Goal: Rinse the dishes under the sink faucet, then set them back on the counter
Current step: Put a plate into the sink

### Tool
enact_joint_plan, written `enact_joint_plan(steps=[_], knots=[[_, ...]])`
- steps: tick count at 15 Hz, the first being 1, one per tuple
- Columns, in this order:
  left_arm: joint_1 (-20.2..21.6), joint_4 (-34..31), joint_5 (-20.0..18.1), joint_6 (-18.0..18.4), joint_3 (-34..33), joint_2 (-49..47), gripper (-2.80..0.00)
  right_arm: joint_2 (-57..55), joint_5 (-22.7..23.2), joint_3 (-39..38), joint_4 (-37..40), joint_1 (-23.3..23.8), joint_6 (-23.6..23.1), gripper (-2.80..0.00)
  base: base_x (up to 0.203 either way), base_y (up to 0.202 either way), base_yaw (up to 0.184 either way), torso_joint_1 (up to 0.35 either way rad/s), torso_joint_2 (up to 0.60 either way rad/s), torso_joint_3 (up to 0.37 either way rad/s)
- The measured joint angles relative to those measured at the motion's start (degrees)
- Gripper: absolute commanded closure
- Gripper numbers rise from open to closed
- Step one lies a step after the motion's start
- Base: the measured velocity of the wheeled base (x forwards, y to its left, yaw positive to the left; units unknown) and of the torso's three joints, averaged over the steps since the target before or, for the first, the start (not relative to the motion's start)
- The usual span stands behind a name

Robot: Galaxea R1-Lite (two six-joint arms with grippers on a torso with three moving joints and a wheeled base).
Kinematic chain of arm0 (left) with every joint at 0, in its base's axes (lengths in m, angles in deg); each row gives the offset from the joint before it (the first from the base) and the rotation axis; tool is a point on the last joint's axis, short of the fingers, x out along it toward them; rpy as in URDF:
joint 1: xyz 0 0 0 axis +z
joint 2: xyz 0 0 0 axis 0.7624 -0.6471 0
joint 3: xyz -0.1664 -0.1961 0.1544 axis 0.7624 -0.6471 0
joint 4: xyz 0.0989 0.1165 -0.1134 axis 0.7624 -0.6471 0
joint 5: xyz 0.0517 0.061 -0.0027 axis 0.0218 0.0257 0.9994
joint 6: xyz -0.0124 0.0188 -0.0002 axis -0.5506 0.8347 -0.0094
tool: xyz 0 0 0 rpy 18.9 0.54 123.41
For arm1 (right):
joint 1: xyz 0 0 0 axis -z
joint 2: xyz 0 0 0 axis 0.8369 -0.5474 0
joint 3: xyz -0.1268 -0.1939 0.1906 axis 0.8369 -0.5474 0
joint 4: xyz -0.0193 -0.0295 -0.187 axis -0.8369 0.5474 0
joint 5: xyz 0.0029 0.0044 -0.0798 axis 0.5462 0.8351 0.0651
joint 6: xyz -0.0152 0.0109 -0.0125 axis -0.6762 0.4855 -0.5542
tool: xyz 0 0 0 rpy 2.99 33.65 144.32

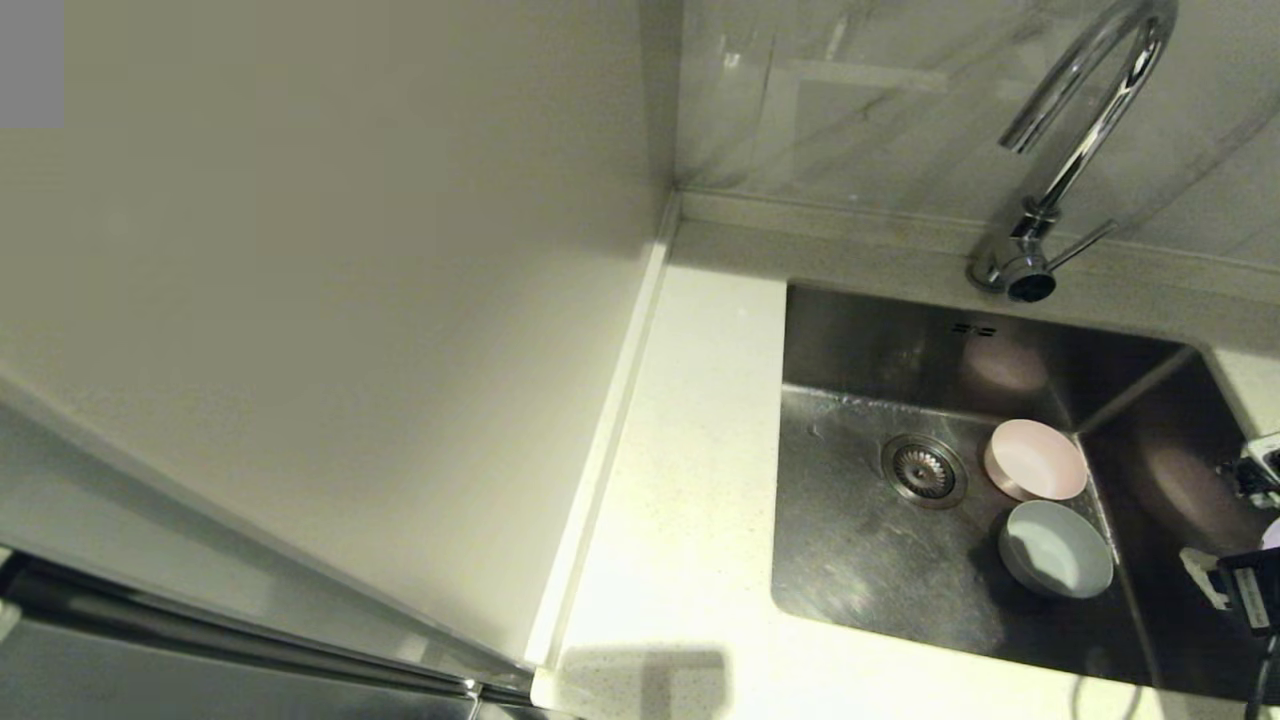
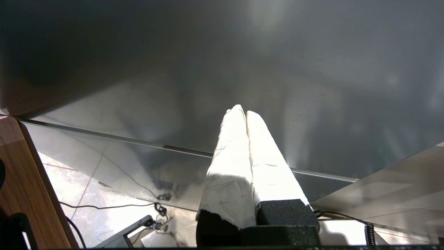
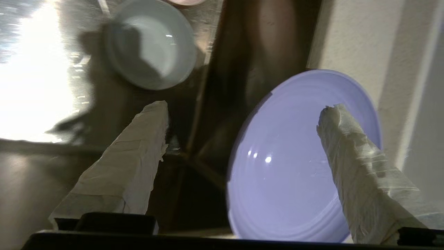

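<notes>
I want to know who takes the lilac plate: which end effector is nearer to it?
Right. The right end effector hangs open just above the lilac plate, one finger over it. The left end effector is shut and parked away from the sink.

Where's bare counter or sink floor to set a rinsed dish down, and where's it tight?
Free: the counter strip between the cream wall panel and the sink left rim; also the sink floor left of and nearer than the drain strainer. Crowded: the sink's right side, where the pink cup, pale bowl, lilac plate and open right gripper cluster.
</notes>
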Motion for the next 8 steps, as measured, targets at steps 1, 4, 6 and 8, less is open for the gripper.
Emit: enact_joint_plan(steps=[1,4,6,8], knots=[[0.0,0.0,0.0,0.0,0.0,0.0,0.00,-1.3,-1.5,-0.9,-2.6,0.0,-0.5,-2.80,0.000,0.000,0.000,0.000,0.00,0.000],[0.0,0.0,0.0,0.0,0.0,0.0,0.00,-3.6,-2.9,-1.7,-3.4,0.2,-0.6,-2.80,0.000,0.000,0.000,0.000,0.00,0.000],[0.0,0.0,0.0,0.0,0.0,0.0,0.00,-4.8,-3.6,-1.7,-3.4,0.6,-0.6,-2.80,0.000,0.000,0.000,0.000,0.00,0.000],[0.0,0.0,0.0,0.0,0.0,0.0,0.00,-5.7,-3.7,-1.6,-3.4,1.5,-0.7,-2.80,0.000,0.000,0.000,0.000,0.00,0.000]])
